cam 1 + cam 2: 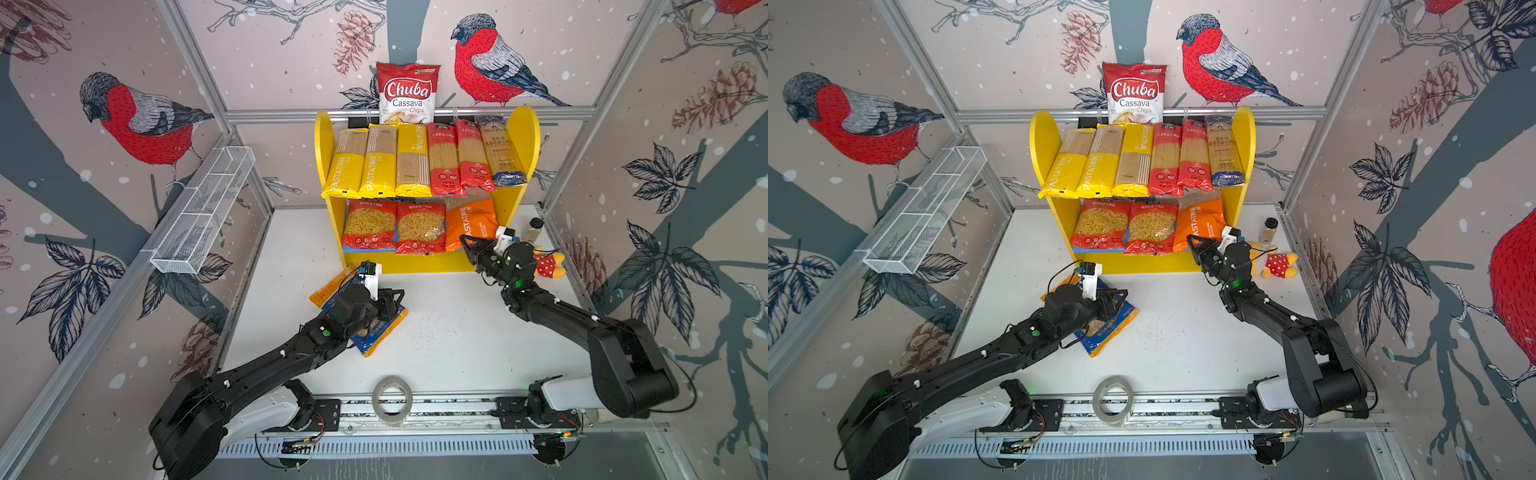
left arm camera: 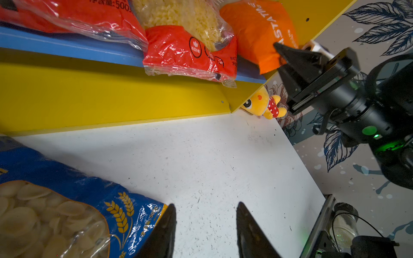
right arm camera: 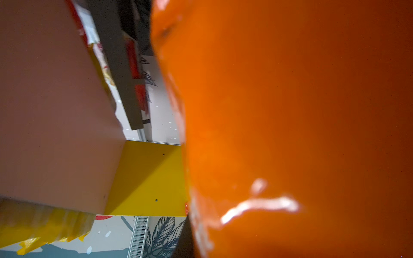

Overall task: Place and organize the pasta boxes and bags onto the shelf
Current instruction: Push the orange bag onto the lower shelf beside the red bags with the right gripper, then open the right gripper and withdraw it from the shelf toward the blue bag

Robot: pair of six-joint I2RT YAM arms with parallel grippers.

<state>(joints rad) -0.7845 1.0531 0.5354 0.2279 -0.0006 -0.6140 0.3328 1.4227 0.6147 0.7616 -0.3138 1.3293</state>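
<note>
The shelf [image 1: 528,137] carries several long spaghetti packs [image 1: 415,162] on its upper board. On its blue lower board [image 2: 67,44] lie two red short-pasta bags [image 1: 370,226] and an orange bag [image 1: 469,220]. My right gripper [image 1: 467,243] is shut on the orange bag's [image 3: 290,111] lower right corner; in the right wrist view the bag hides all but one of its fingers [image 3: 182,241]. A blue-orange bag [image 1: 378,336] lies flat on the table. My left gripper [image 2: 205,204] hovers open at the edge of the blue-orange bag [image 2: 67,178], with bare table between its fingers.
A Chuba chips bag [image 1: 407,91] leans on the wall behind the shelf. A wire basket [image 1: 203,212] hangs on the left rail. A plush toy [image 1: 548,266] and a small jar [image 1: 534,230] sit right of the shelf. A tape roll [image 1: 392,399] stands at the front edge.
</note>
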